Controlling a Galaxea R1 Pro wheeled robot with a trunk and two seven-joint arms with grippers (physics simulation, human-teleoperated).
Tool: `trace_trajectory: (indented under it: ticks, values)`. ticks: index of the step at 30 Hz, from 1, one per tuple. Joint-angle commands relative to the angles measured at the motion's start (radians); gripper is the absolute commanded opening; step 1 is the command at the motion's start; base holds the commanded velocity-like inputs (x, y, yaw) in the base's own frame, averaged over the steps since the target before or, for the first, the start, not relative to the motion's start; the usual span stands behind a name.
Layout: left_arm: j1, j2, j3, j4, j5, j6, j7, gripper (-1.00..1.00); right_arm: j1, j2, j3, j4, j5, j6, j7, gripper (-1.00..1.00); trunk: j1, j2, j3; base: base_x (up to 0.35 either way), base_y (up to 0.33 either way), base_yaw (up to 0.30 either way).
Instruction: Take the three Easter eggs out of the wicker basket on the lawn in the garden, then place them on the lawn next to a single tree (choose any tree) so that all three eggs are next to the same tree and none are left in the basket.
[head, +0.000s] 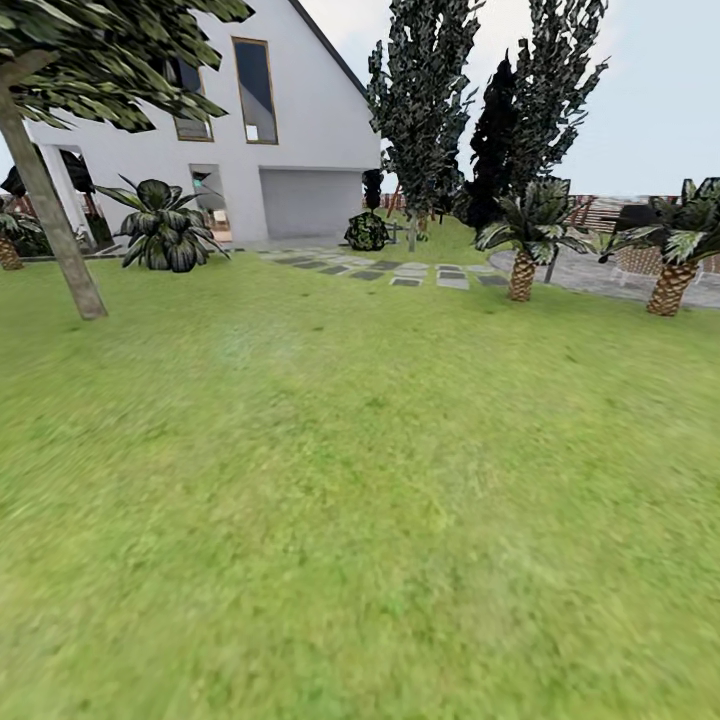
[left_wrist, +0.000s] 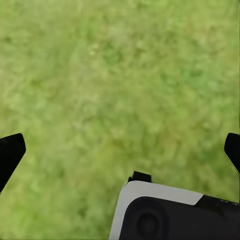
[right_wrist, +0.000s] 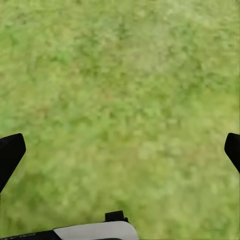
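Note:
The mottled green lawn (head: 360, 480) spreads across the garden ahead of me. A tree (head: 50, 210) with a bare, leaning, pale grey-beige trunk stands at the far left, its jagged dark leaves overhead. The Easter eggs and the wicker basket are out of view. My left gripper (left_wrist: 122, 147) hangs open over bare grass, its dark fingertips (left_wrist: 11, 152) spread wide with nothing between them. My right gripper (right_wrist: 122, 147) is open over grass in the same way.
A white house (head: 300, 130) stands behind the lawn, with a broad-leaved bush (head: 165, 230) in front. Stepping stones (head: 400, 272) lead to a grey patio (head: 600, 275). Two short palms (head: 522, 270) (head: 670, 285) stand at the right and tall dark trees (head: 425, 100) behind.

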Motion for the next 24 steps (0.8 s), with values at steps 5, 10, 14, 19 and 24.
trace_trajectory:
  ticks: [5, 10, 14, 19, 24]
  values:
    - [-0.001, -0.002, 0.006, 0.001, -0.003, -0.003, -0.001, 1.0, -0.001, 0.0, -0.001, 0.002, 0.001, -0.004, -0.001, 1.0, 0.001, -0.002, -0.002, 0.339, 0.0, 0.0]
    - [-0.001, -0.002, 0.006, 0.001, -0.003, -0.003, -0.001, 1.0, -0.001, 0.0, -0.001, 0.002, 0.0, -0.004, -0.001, 1.0, 0.001, -0.002, -0.002, 0.338, 0.0, 0.0]
    - [-0.001, -0.002, 0.006, 0.001, -0.003, -0.003, -0.001, 1.0, -0.001, 0.0, -0.001, 0.002, 0.0, -0.004, -0.001, 1.0, 0.001, -0.002, -0.002, 0.339, 0.0, 0.0]
    - [-0.001, -0.002, 0.006, 0.001, -0.003, -0.003, -0.001, 1.0, -0.001, 0.0, -0.001, 0.002, 0.0, -0.004, -0.001, 1.0, 0.001, -0.002, -0.002, 0.338, 0.0, 0.0]
    - [-0.001, -0.002, 0.006, 0.001, -0.003, -0.003, -0.001, 1.0, -0.001, 0.0, -0.001, 0.002, 0.0, -0.004, -0.001, 1.0, 0.001, -0.002, -0.002, 0.339, 0.0, 0.0]
